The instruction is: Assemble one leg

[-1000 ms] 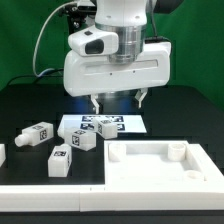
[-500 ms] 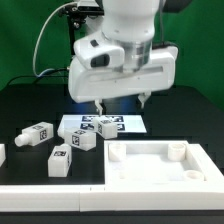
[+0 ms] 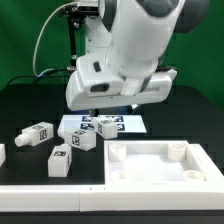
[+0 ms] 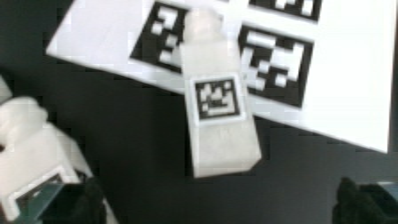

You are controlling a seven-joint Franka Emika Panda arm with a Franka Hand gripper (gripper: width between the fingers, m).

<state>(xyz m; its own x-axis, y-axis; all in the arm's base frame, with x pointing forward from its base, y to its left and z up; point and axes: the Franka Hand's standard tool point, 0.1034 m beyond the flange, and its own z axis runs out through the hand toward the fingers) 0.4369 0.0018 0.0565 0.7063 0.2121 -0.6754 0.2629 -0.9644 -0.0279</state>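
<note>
A leg [image 4: 217,100], a small white post with a square tag, lies across the marker board's [image 4: 107,45] edge, just ahead of my gripper [image 4: 214,205]. The fingers [image 4: 377,200] stand wide apart at either side with nothing between them, so the gripper is open and empty. In the exterior view this leg [image 3: 106,127] lies on the marker board [image 3: 128,122] under the tilted white hand [image 3: 120,80], whose body hides most of the fingers. Three more legs lie to the exterior view's left [image 3: 37,134], [image 3: 83,141], [image 3: 62,160].
A large white square panel [image 3: 160,168] with raised rim and corner blocks lies at the front on the exterior view's right. Another white part [image 3: 2,153] shows at the left edge. A low white wall [image 3: 50,198] runs along the front. One neighbouring leg [image 4: 27,135] shows beside the gripper.
The hand has tilted and swung toward the exterior view's left over the marker board. Its fingers, plainly seen before, are now mostly hidden. The parts have not moved.
</note>
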